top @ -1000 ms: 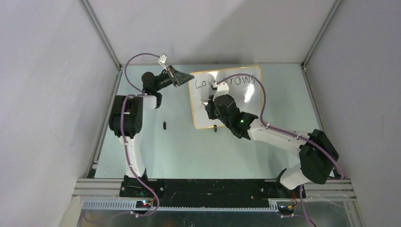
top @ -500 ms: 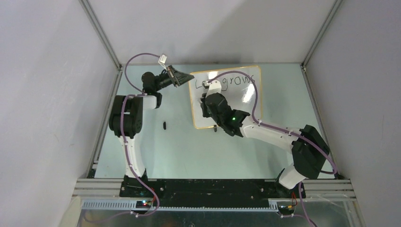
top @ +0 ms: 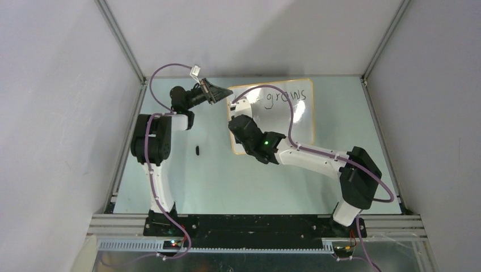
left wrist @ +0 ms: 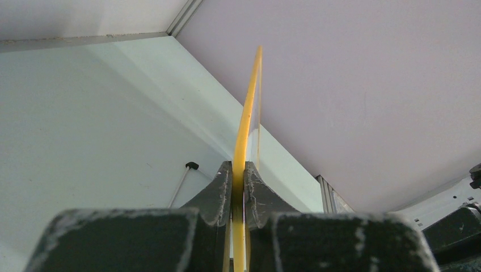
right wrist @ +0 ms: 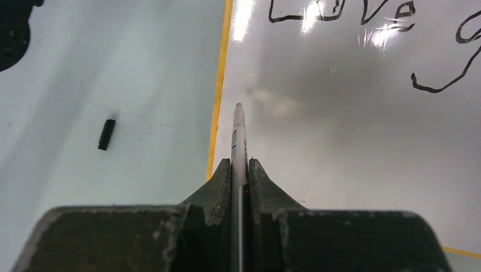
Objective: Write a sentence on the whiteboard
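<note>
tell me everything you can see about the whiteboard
The small white glossy whiteboard with rounded corners and a thin orange-yellow rim sits at the far side of the pale table, slightly skewed. Black handwriting reads "Love grows". The left claw is shut on its far-left rim; the right claw holds a white marker over its left part, contact unclear.

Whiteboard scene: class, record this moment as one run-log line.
left hand: shut on whiteboard rim | right hand: shut on marker, tip below "Love" | sentence: "Love grows" written, second line blank
</note>
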Robot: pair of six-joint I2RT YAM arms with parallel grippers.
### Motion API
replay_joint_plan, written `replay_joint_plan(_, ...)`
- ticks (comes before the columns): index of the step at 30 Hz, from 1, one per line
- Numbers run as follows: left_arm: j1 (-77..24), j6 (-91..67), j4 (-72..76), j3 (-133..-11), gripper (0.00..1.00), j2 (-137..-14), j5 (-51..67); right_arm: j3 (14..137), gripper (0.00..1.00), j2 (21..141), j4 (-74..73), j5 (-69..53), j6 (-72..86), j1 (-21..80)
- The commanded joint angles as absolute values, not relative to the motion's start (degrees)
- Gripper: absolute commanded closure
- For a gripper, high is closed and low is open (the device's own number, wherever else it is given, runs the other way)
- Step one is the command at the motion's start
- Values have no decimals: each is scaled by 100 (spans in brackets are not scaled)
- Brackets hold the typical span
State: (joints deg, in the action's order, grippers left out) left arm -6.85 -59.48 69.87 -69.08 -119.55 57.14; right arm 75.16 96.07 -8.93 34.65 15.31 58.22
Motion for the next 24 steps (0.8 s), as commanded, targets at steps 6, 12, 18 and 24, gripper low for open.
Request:
replay_joint_plan(6, -800, -5781, 6972, -6864, 100, -11662, 5813, 8091, 100, 9945, -1463, 3837, 1467, 5858)
replay_joint_plan(12, -804, -5778, 6973, -6864, 100, -11656, 5812, 8254, 100, 10096, -1651, 3777, 1522, 5825)
replay_joint_plan(18, -801, -5774, 6974, -6862, 100, -11647, 5824, 8394, 100, 10198, -1770, 3790, 1574, 5788)
replay_joint_plan(24, -807, -5774, 6971, -6859, 100, -11646, 5827, 8348, 100, 10141, -1749, 3838, 1583, 5758)
